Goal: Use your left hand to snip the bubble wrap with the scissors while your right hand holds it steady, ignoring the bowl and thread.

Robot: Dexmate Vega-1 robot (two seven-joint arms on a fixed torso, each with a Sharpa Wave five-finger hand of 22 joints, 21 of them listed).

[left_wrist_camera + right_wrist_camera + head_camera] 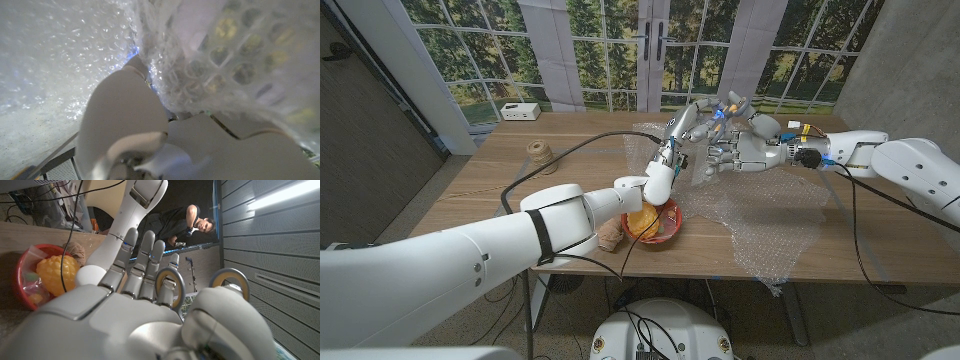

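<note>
From the head view, both arms meet over the far middle of the wooden surface (pixel 490 190). The left robot hand (pixel 682 130) is raised, fingers up against a lifted edge of the bubble wrap (pixel 775 225), with something blue and yellow at its fingertips; whether it grips anything there, I cannot tell. The right robot hand (pixel 740 150) comes in just beside it, fingers pointing toward the left one and fairly straight, close together; whether it pinches the wrap I cannot tell either. The sheet of wrap spreads from the hands down across the right half of the surface to the near edge.

Under the left forearm sits the red bowl (pixel 660 225) with yellow contents, a brownish lump just beside it. The spool of thread (pixel 540 155) stands well apart on the left, and a small white box (pixel 520 111) rests at the far edge.

The left wrist view gives what the head view cannot: bubble wrap (pixel 210 65) draped right over the white hand (pixel 125 125), bubbles sharp and close, a spot of blue at the fold.

The right wrist view looks along the palm side of the right hand (pixel 150 315), fingers (pixel 142 260) extended side by side, the left arm (pixel 135 210) crossing beyond, the red bowl (pixel 25 277) with a knobbly yellow piece, and a person (pixel 185 225) in dark clothing behind.

No readable writing in any view.
</note>
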